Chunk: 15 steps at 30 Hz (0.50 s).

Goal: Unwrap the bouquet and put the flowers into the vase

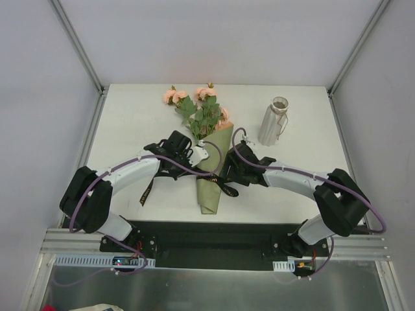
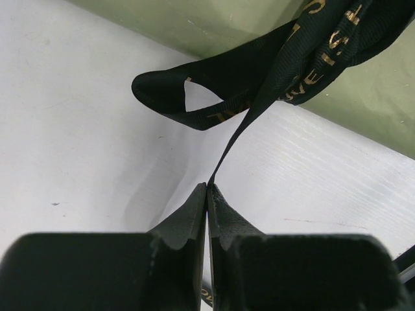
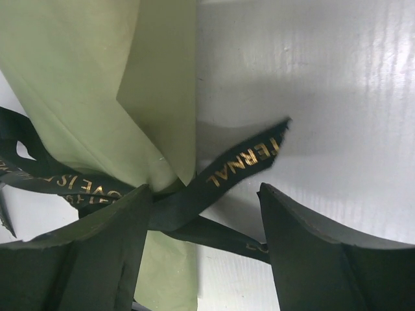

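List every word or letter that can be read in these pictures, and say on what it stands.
"TERNAL": gold print on the black ribbon tail, right wrist view; its beginning is hidden.
"VE IS": gold print on the ribbon band below the green paper; cut off.
"VE IS": ribbon loop, left wrist view; cut off, and what follows is folded and not clearly readable.
Top view: print too small to read.

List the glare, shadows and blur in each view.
Top external: evenly lit and sharp; bouquet and vase cast only faint shadows on the table. Left wrist: the left gripper, shut on the ribbon, reads near-black with little detail; the ribbon throws a soft shadow. Right wrist: streaky glare on the table at right; the open right gripper is dark and featureless.
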Each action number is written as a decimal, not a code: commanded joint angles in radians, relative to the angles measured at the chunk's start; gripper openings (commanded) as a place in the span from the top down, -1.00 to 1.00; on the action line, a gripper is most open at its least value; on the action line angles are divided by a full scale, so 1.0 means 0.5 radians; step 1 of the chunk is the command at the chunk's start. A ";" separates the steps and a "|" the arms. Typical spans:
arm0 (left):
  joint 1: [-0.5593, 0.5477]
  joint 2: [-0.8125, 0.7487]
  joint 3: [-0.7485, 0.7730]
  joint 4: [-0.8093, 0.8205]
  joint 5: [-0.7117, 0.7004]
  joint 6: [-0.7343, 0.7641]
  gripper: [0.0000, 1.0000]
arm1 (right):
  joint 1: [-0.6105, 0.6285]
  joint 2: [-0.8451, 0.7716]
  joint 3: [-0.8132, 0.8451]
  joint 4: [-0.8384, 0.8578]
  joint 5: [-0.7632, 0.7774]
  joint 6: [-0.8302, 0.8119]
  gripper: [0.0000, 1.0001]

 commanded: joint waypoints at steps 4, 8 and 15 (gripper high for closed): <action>0.005 -0.099 -0.038 -0.026 -0.040 0.007 0.95 | 0.000 0.101 0.080 0.139 -0.095 0.120 -0.37; 0.002 -0.099 -0.041 -0.026 -0.046 0.007 0.95 | 0.003 0.134 0.113 0.172 -0.120 0.142 -0.34; -0.001 -0.099 -0.044 -0.023 -0.064 0.010 0.96 | 0.042 0.113 0.104 0.188 -0.163 0.170 -0.23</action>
